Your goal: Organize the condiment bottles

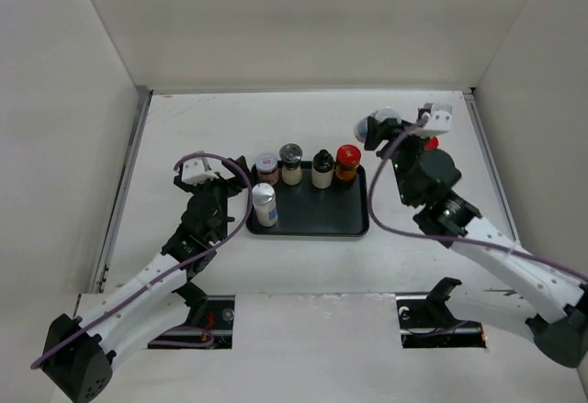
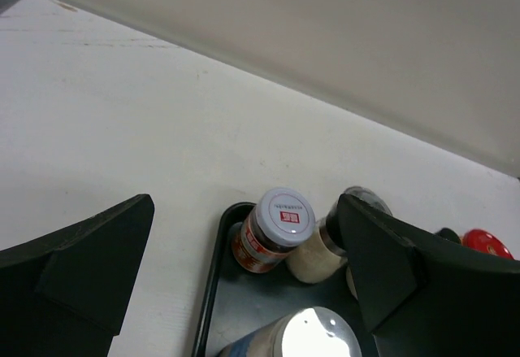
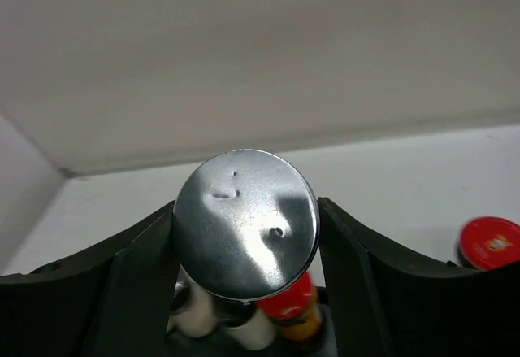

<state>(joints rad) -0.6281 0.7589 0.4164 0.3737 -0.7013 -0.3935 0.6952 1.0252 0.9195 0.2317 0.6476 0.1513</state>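
Step in hand: The right gripper [image 1: 378, 129] held the white cylindrical shaker with the polished silver top and blue label [image 3: 244, 235] above the white table [image 1: 184, 128], just beyond the back right corner of the flat black rectangular tray [image 1: 317, 221]. This was judged to be a transfer onto the tray.
Right pincer: Partly closed, its fingers [image 3: 134, 276] pressed against both sides of the shaker just under the top. It held nothing else.
Left pincer: The left gripper [image 1: 219, 176] stood fully open and empty, just beside the tray's left edge.
Tray, back edge, left to right: grey-lidded jar with red label [image 1: 267, 166], dark-lidded beige jar [image 1: 291, 162], black-capped beige bottle [image 1: 322, 168], red-capped dark bottle [image 1: 347, 162].
Tray, left edge: A second white silver-topped shaker [image 1: 265, 205] stood in front of that row.
Off the tray: Another red cap [image 3: 487, 243] showed on the table to the tray's right, its bottle largely hidden.
Procedure: Keep the shaker upright. Pass it clear of the red cap at the back right corner. Lower it into the bare front part of the tray. Release only once its base sits flat, inside the rim.
Materials: The silver top was round, mirror-smooth and pierced by a few small holes. The cylinder body was judged slippery, so a firm, level grip was advised. The tray was matte with a low raised rim, and the table was matte.
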